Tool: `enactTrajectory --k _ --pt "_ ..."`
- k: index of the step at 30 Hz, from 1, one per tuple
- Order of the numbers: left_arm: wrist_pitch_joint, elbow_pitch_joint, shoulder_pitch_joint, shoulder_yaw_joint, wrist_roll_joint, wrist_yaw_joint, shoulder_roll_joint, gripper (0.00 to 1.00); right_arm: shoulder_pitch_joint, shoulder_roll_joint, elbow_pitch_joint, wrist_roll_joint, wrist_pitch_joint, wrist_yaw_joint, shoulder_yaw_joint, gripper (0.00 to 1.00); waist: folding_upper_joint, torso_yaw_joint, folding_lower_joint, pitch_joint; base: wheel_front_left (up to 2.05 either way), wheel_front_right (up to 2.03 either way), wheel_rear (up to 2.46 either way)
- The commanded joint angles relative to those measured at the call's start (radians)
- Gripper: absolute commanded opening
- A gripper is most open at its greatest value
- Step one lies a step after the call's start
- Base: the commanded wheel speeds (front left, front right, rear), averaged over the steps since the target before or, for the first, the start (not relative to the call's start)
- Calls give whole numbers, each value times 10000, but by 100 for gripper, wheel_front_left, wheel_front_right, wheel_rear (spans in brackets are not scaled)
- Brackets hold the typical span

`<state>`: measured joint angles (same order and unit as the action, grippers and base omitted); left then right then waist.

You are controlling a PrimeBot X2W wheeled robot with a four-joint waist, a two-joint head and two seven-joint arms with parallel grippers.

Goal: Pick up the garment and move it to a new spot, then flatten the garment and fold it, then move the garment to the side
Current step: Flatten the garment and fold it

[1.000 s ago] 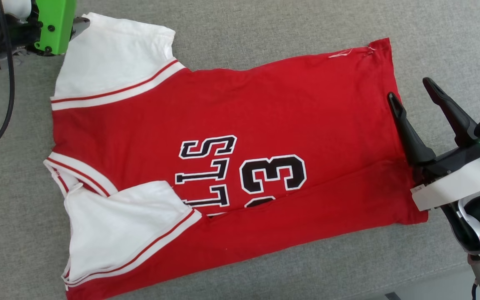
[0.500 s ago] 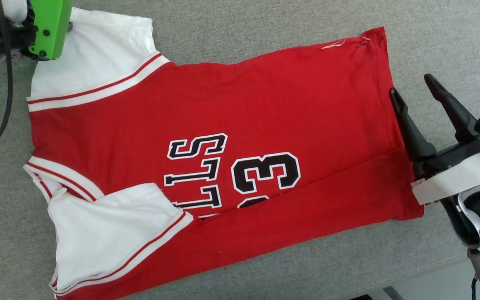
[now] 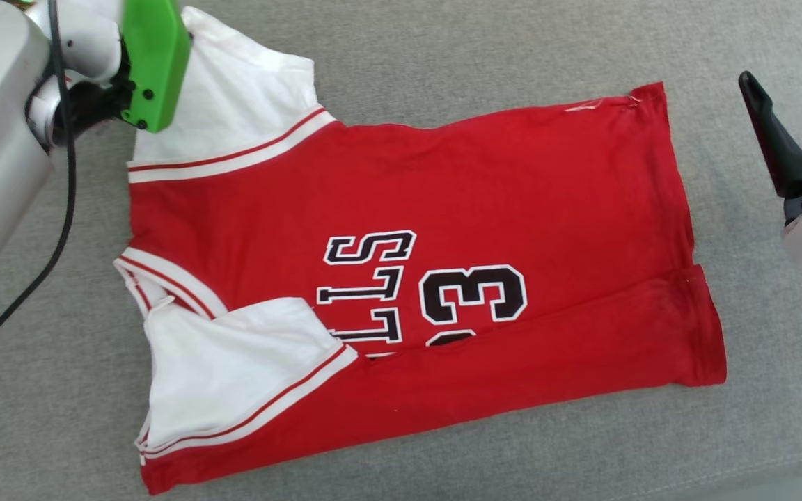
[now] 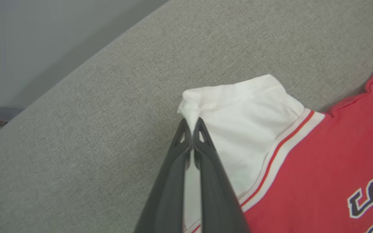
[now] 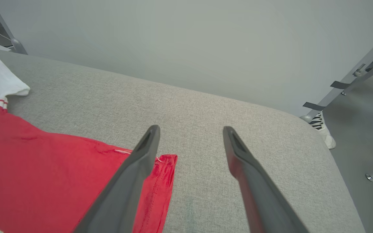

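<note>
right pincer (image 3: 779, 66) moved off garment (image 3: 443, 195) hem, gaping | left pincer (image 4: 192, 121) clamps white sleeve (image 4: 238, 113), plain in wrist view

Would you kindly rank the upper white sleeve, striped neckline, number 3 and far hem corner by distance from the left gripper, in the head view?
1. upper white sleeve: upper left, pinched by the left gripper.
2. striped neckline: left edge.
3. number 3: middle.
4. far hem corner: upper right.

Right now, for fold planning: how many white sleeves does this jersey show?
2: one white sleeve upper left, pinched in the left pincer; second sleeve folded over the red jersey's lower left.
</note>
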<state>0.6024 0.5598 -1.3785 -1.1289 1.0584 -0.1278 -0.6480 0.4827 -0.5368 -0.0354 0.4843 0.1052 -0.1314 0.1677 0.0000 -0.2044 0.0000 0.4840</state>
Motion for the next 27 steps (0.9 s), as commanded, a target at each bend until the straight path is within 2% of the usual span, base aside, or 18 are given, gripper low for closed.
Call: enactTrajectory --k 1,7,13,19,27 --pt "-231 -192 220 -74 93 -26 -52 0 301 -230 112 338 583 7 103 100 0 398 0 -349 0 0 0" --pt "-980 -1033 403 -306 89 -27 -91 0 1189 -1185 976 1857 3704 7 876 100 0 836 0 -431 0 0 0" --pt "-1494 -1607 304 -420 -66 -28 -74 0 2099 -1697 1765 2719 5701 7 1696 100 0 1247 0 -176 0 0 0" --pt "-1744 -1980 124 -464 -212 -28 -76 0 2989 -1528 2793 2815 6229 7 2261 100 0 1557 0 195 0 0 0" --pt "-1956 -2199 -70 -468 -325 -28 -80 0 3716 -1001 4346 2747 5834 7 2915 100 0 1792 0 623 0 0 0"
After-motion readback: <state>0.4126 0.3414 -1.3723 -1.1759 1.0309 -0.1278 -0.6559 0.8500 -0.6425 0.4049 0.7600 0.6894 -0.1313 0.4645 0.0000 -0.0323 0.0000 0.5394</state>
